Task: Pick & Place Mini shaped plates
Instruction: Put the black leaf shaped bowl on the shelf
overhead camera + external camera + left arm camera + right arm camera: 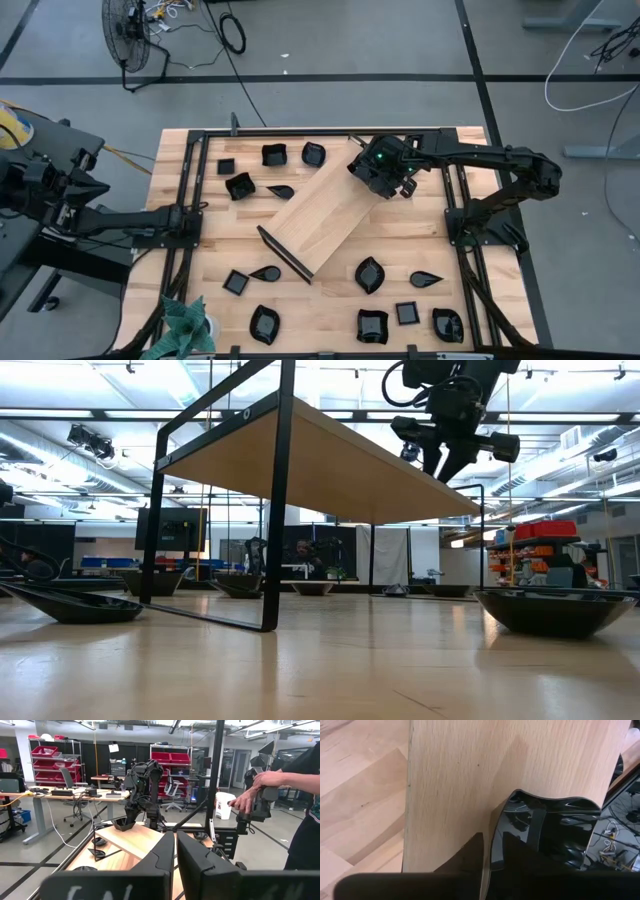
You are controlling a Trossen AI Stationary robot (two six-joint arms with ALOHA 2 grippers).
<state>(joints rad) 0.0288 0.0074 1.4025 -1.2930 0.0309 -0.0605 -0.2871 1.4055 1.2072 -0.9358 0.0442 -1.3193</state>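
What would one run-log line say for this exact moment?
right gripper: holding wavy-rimmed plate over far end of wooden tray | left gripper: shut, waiting at table's left edge | other plates: on table

I count thirteen glossy black mini plates (369,275) lying on my worktop (400,240), one more plate (550,840) between my right jaws, and a single light-wood tray (320,215).

Both arms are dark, almost black, built of boxy jointed links. The right arm (480,158) carries a small green light on its wrist block (381,157). The left arm (110,220) ends in two flat, matte black fingers (192,855).
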